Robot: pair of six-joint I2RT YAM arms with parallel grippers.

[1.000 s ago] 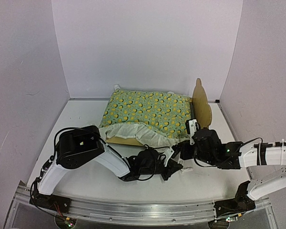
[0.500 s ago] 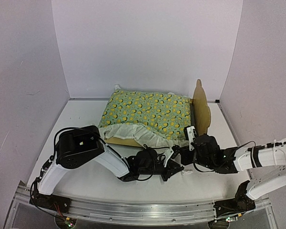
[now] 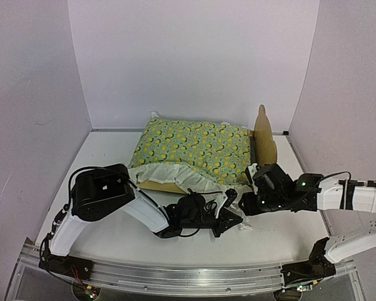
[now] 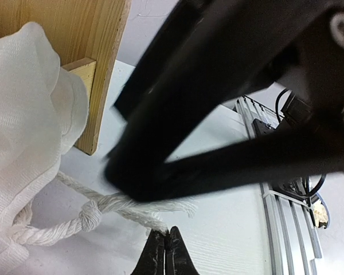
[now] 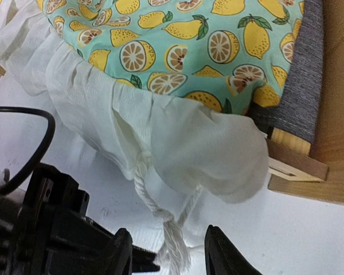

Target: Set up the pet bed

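While a lemon-print, white-ruffled quilt [image 3: 194, 147] covers the light plywood pet bed [image 3: 264, 141], left jaws pinch its white twisted cord [image 4: 92, 216]; right jaws spread, cord between.

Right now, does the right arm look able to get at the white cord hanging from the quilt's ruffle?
Probably yes: the right gripper is open, with the cord hanging knotted between its fingers and nothing blocking. The left gripper, shut on the cord's frayed end, sits close beside, so room is tight.

White arm links [image 3: 147, 213], black joints [image 3: 100, 194], looping cables [image 3: 81, 174]
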